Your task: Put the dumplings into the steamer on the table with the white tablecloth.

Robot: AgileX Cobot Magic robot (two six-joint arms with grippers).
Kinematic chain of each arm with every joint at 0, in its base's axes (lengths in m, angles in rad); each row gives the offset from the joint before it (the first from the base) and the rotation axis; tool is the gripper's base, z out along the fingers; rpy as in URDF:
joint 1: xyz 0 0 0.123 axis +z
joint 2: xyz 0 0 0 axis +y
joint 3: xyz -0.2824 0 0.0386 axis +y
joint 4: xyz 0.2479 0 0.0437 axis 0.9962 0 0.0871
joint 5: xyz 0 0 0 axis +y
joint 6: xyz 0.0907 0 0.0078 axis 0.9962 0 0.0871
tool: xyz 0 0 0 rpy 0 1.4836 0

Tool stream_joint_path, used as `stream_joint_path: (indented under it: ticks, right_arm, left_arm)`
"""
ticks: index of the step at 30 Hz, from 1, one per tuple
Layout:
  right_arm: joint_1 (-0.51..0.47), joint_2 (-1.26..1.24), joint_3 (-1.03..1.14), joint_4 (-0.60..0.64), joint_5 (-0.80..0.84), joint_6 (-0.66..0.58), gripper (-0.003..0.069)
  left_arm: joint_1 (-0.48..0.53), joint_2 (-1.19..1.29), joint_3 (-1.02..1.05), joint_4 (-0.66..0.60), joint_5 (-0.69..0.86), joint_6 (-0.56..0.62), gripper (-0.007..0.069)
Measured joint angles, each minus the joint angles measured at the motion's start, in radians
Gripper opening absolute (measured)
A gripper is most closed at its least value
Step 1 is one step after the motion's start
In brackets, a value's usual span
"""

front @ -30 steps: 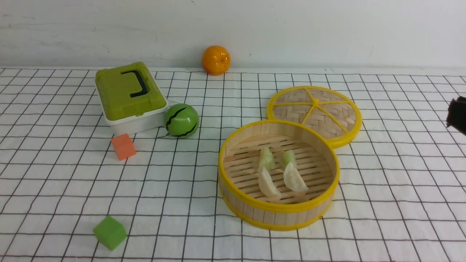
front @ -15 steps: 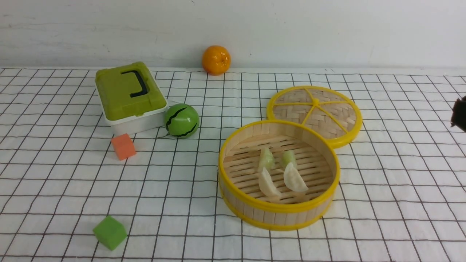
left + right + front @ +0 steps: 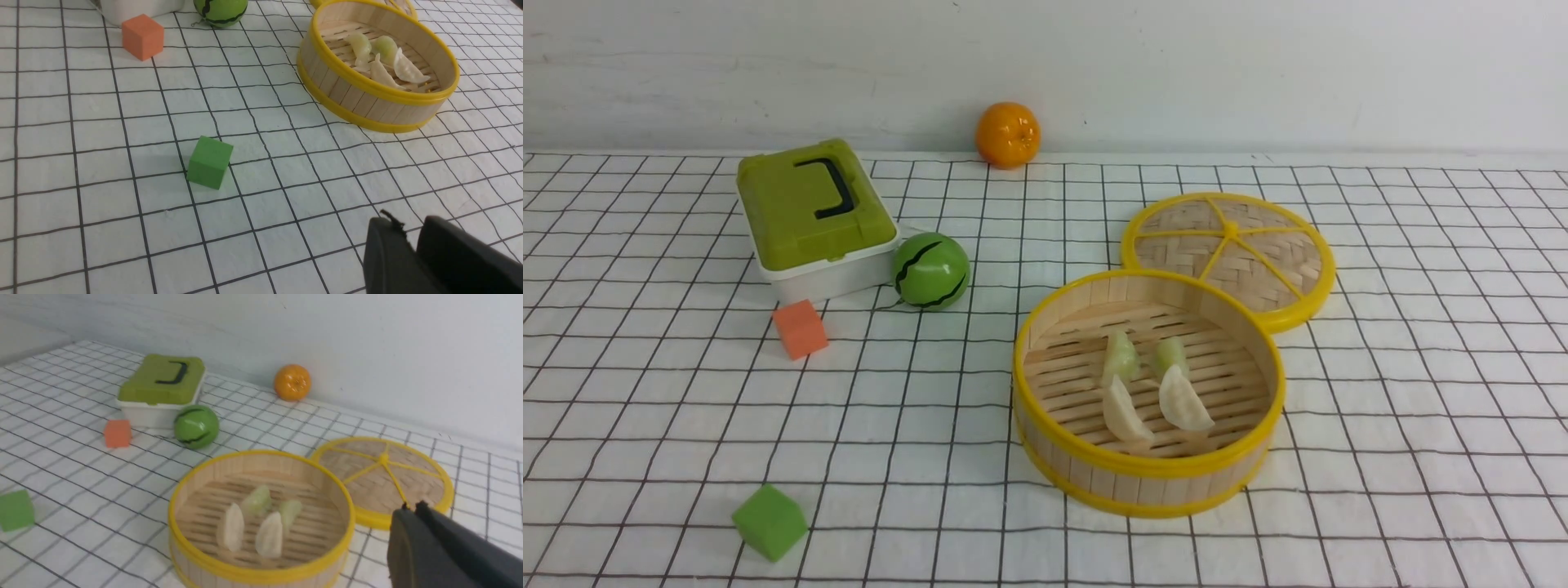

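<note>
The steamer [image 3: 1147,469] stands on the white tablecloth [image 3: 931,425] right of centre. Two pale green dumplings [image 3: 1120,356] and two cream-white dumplings [image 3: 1184,400] lie together on its slatted floor. Neither gripper shows in the front view. In the left wrist view my left gripper [image 3: 408,222] hovers over bare cloth, well short of the steamer [image 3: 380,102], its tips a narrow gap apart with nothing between them. In the right wrist view my right gripper [image 3: 412,506] is shut and empty, off to the side of the steamer [image 3: 261,571] and in front of the lid.
The flat woven lid [image 3: 1229,253] lies just behind the steamer, touching it. A green-lidded box [image 3: 813,216], a watermelon ball [image 3: 930,270] and an orange cube [image 3: 800,328] sit at the back left. An orange [image 3: 1008,134] rests by the wall, a green cube [image 3: 769,521] near the front left.
The dark tip of my right gripper at the front view's right edge has slid out of that view. The steamer, dumplings and other objects have not moved.
</note>
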Motion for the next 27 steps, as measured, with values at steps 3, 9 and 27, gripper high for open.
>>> stream_joint_path:
  ticks: [3,9,27]
  right_arm:
    - [-0.112,-0.123,0.156,-0.002,-0.030,0.000,-0.0010]
    - [-0.320,-0.314,0.382,-0.006,-0.114,0.026,-0.0010]
    - [-0.496,-0.456,0.496,-0.097,0.105,0.182,-0.0024]
  left_arm:
    - [0.000,0.000,0.000,0.001,0.000,0.000,0.0116]
    - [0.000,0.000,0.000,0.001,0.000,0.000,0.0125]
    - [0.000,0.000,0.000,0.003,0.000,0.000,0.0139]
